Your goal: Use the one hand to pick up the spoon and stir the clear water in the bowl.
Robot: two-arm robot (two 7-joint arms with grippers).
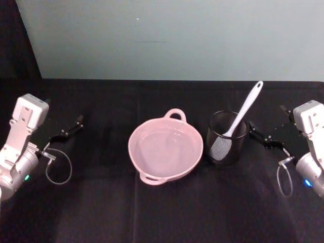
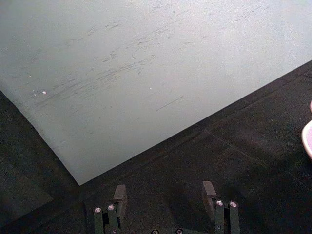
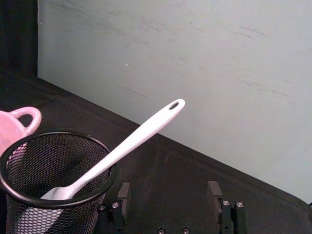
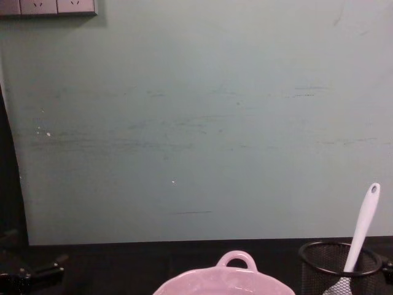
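**mesh_fan:** So where is this at? Looks like nothing's been grabbed yet.

**stirbot:** Yep, it's the very first step, the pick-up. The spoon (image 1: pixel 243 115) is standing head-down in the black wire-mesh cup (image 1: pixel 223 147), with its handle leaning up and away toward the table's (image 1: pixel 152 212) far right corner. The pink bowl (image 1: pixel 196 151) sits mid-table just left of the cup, with faint glints of water (image 1: pixel 162 149) inside.

**mesh_fan:** And the arms?

**stirbot:** The right gripper (image 3: pixel 168 192) hovers near the right edge, just beside the cup, with its fingers (image 3: pixel 212 189) spread wide and holding nothing. The left gripper (image 2: pixel 164 192) is parked by the left edge, also wide open and empty.

**mesh_fan:** So the right one goes?

**stirbot:** I'd guess so, since it's closest. It needs to reach the slanted handle above the cup rim, match the tilt, and close on it. Then it lifts the spoon straight out so the cup doesn't tip, and carries it over to the bowl.
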